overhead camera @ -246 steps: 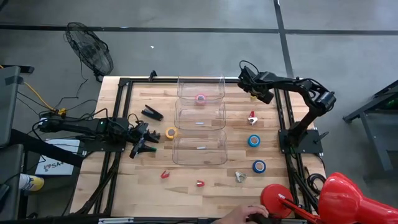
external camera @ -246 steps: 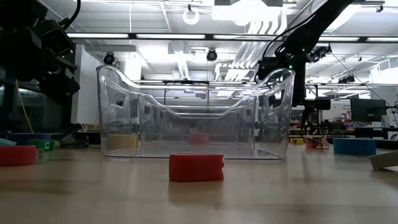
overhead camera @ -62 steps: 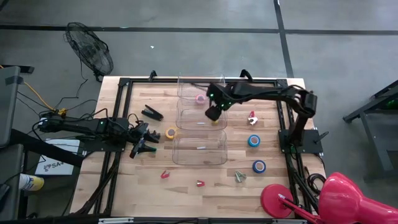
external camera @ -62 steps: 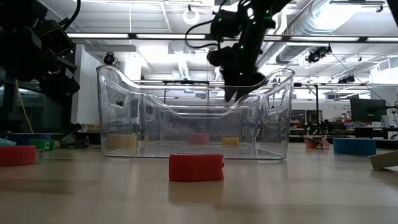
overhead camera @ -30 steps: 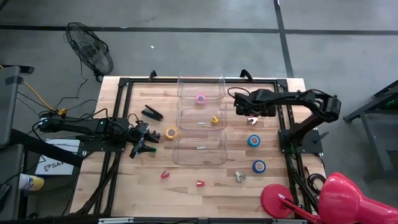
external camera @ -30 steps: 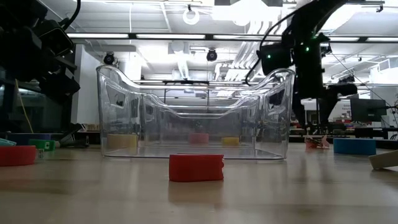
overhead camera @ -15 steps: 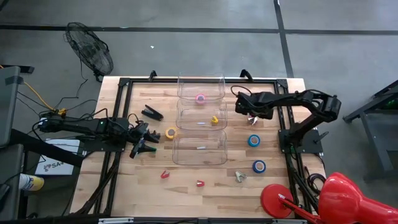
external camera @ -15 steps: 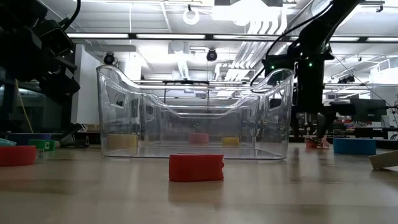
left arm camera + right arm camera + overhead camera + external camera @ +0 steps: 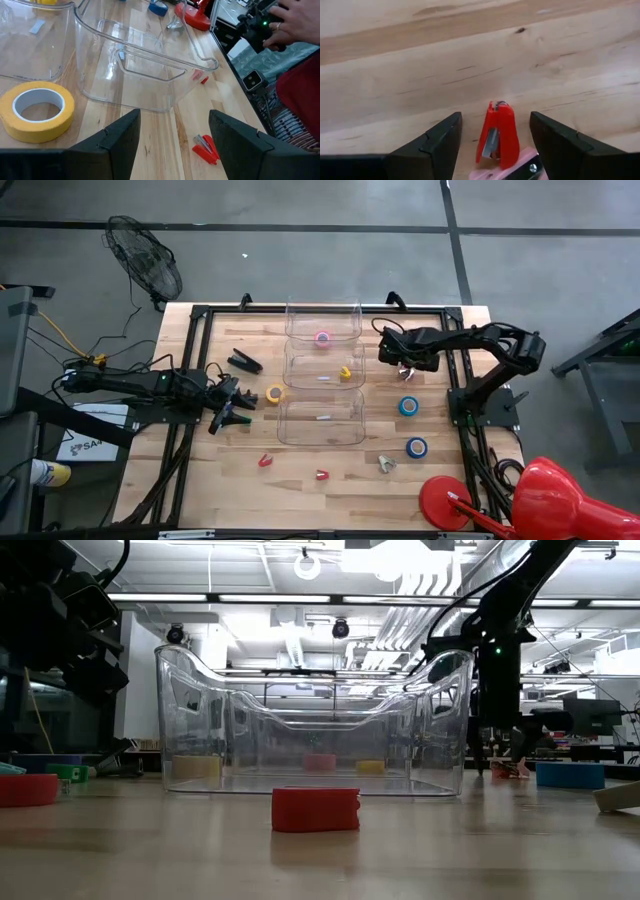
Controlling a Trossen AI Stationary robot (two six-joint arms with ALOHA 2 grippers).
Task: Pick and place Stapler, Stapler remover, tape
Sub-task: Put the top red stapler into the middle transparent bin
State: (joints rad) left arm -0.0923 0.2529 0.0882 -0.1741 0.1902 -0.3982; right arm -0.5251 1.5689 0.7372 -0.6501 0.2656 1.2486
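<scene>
Stapler [image 9: 498,134] remover, small and red, lies on the tabletop [image 9: 330,480] between your right gripper's [image 9: 494,137] spread fingers, ungrasped. Your left gripper [image 9: 172,135] waits released beside the yellow tape [image 9: 36,110].

The counter [image 9: 200,480] is showing pale wood with darker grain streaks, framed in black rails, and the three bins [image 9: 322,417] on it are reading as clear, colourless plastic. Tape rolls are appearing as yellow [image 9: 274,394], pink [image 9: 322,337] and two blue [image 9: 408,406], with a small yellow piece [image 9: 345,372] lying in the middle bin. A red stapler [image 9: 499,134] remover with a silver metal mouth is showing between the right hand's [image 9: 492,137] dark fingers, and the left hand [image 9: 172,137] is looking equally dark.
</scene>
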